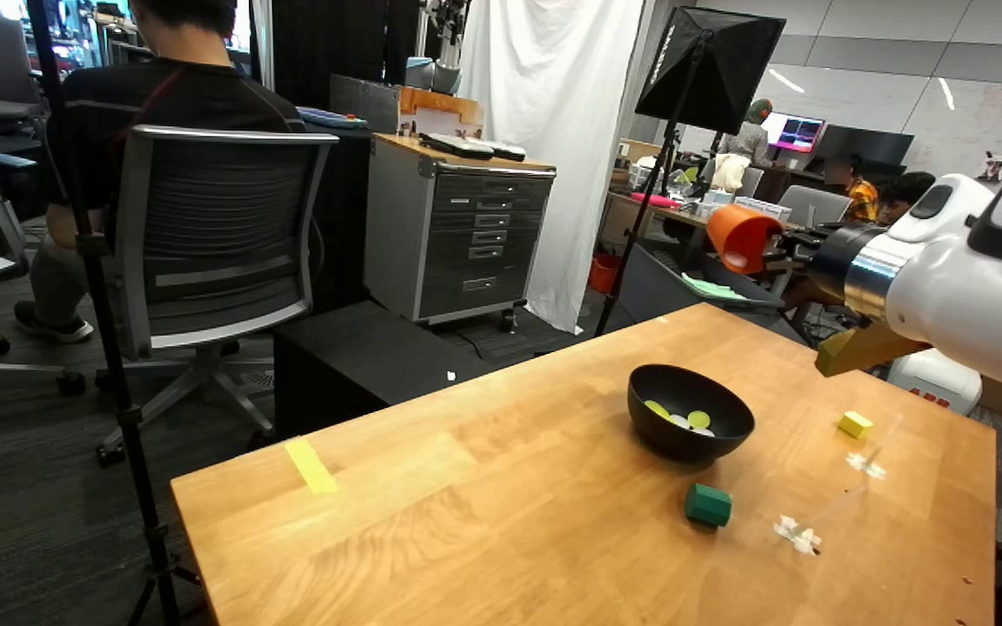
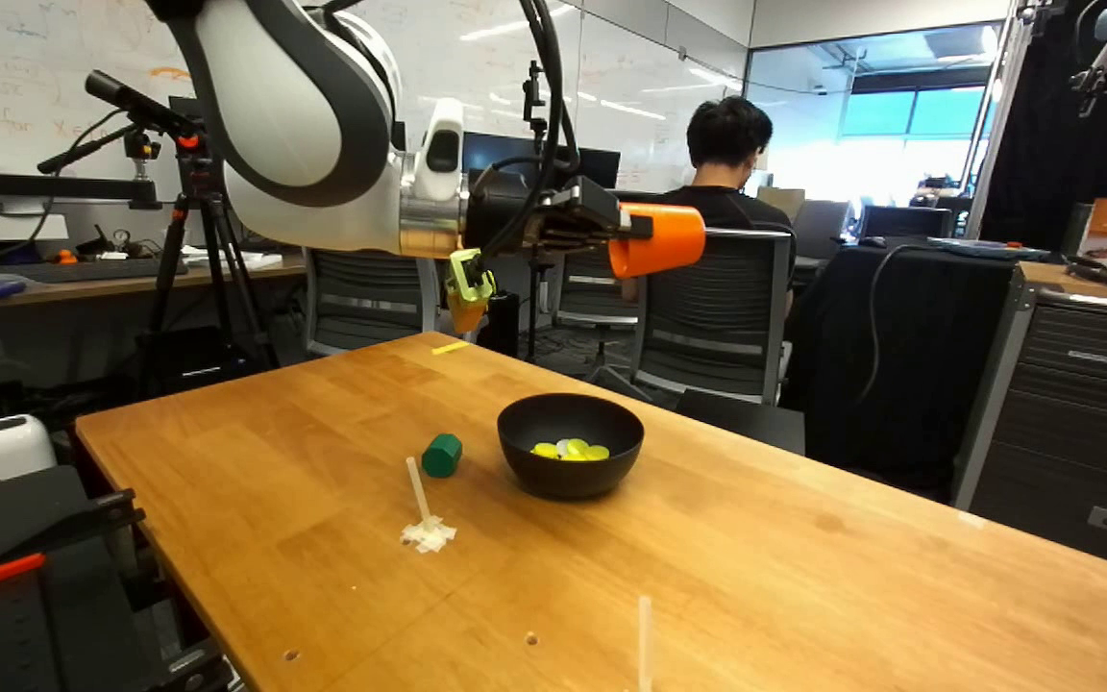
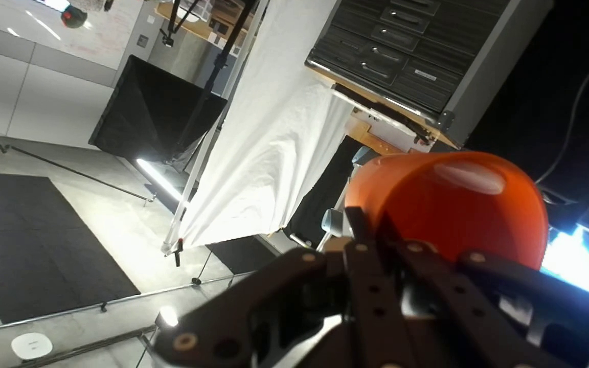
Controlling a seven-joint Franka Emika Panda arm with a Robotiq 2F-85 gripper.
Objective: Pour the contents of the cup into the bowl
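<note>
Tool (image 3: pixel 374 227) gripping orange cup (image 3: pixel 453 207), white curtain (image 3: pixel 274 148)

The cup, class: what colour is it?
The cup is orange-red; it shows best in the wrist view.

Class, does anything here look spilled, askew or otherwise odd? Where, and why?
The orange cup looks askew: it is tipped sideways in midair, held by the fingers, its mouth facing back toward them. That fits pouring, so it is probably deliberate. Yellow-green pieces lie inside the upright black bowl; no spill stands out.
</note>
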